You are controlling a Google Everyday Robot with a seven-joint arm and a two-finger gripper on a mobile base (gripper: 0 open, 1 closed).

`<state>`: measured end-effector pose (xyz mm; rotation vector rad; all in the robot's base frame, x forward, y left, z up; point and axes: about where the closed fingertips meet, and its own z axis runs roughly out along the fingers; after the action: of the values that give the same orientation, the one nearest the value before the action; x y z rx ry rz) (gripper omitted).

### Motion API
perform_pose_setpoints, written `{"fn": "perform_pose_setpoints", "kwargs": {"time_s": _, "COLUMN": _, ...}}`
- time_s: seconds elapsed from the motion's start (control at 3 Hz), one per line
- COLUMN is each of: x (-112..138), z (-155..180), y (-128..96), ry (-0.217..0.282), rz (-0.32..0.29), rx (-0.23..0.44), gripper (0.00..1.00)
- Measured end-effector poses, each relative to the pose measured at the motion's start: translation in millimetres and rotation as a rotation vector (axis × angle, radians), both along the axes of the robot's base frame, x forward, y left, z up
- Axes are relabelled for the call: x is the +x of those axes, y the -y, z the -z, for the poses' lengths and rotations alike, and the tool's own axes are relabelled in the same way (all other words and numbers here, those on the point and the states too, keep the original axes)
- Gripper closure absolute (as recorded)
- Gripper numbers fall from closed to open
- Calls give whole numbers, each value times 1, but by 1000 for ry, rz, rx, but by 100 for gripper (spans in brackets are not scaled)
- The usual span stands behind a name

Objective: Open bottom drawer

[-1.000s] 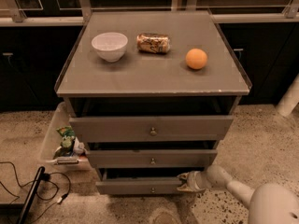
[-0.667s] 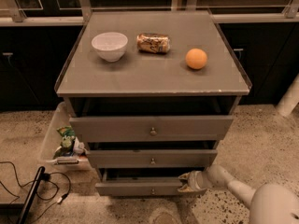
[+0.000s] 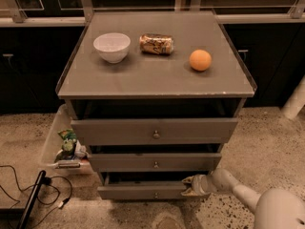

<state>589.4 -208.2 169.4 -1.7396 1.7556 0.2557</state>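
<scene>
The bottom drawer (image 3: 138,191) is the lowest grey front of the cabinet, with a small brass knob (image 3: 156,195). It stands pulled out a little, with a dark gap above its front. My gripper (image 3: 190,185) is at the drawer's right end, at its top edge, with the white arm (image 3: 238,190) reaching in from the lower right. Above it are the middle drawer (image 3: 155,162) and the tall top drawer (image 3: 153,130), both slightly out.
On the cabinet top (image 3: 152,75) are a white bowl (image 3: 112,46), a lying can (image 3: 156,44) and an orange (image 3: 200,60). A white bin (image 3: 62,144) with items stands left of the cabinet. Black cables (image 3: 28,194) lie on the floor at lower left.
The bottom drawer has come out slightly further; the gripper has stayed at its right end.
</scene>
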Motion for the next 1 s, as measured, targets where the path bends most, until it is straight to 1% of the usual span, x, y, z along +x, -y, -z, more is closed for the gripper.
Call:
{"fn": "perform_pose_setpoints", "kwargs": {"time_s": 0.33, "x": 0, "z": 0, "y": 0, "ry": 0, "rz": 0, "rx": 0, "gripper": 16}}
{"fn": "perform_pose_setpoints", "kwargs": {"time_s": 0.67, "x": -38, "z": 7, "y": 20, "ry": -32, "rz": 25, "rx": -1, "gripper": 19}}
{"fn": "perform_pose_setpoints", "kwargs": {"time_s": 1.0, "x": -74, "z": 14, "y": 37, "ry": -62, "rz": 47, "rx": 2, "gripper": 42}}
